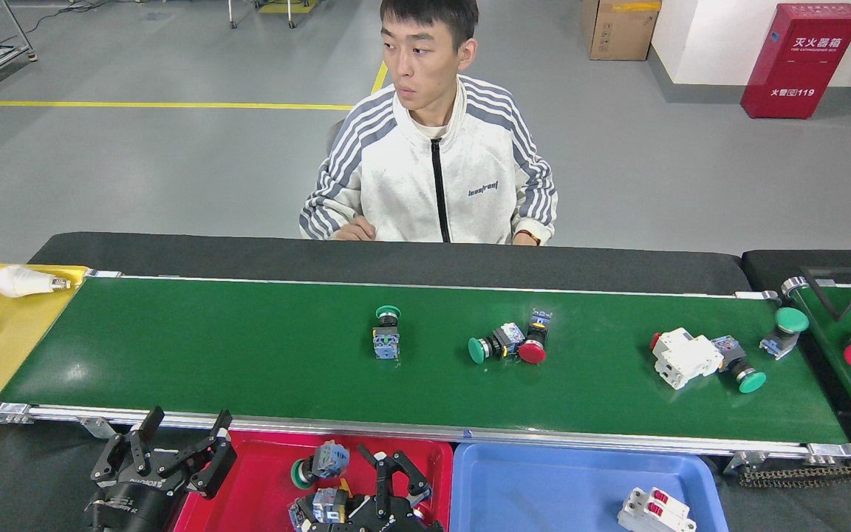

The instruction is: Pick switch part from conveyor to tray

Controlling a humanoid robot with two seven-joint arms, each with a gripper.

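One green switch part point(312, 464) in red tray point(263, 473), just left of spread, empty right hand point(394, 467)

Right gripper point(394, 480) cropped at bottom edge (jaw state unclear), breaker point(654, 511) cut off

Both grippers low at the near edge, jaws apart.

The left gripper point(178, 442) sits at the near left, its thick black wrist rising from the bottom edge and its two dark fingers point(148, 426) pointing up and away, spread wide with nothing between them. The right gripper point(394, 469) shows near the middle of the bottom edge, only its upper part in view; its black linkage fingers point(383, 473) point away from the robot and stand parted, with nothing seen clamped between the tips. No more of the right arm shows behind it. The two grippers are well apart from each other.
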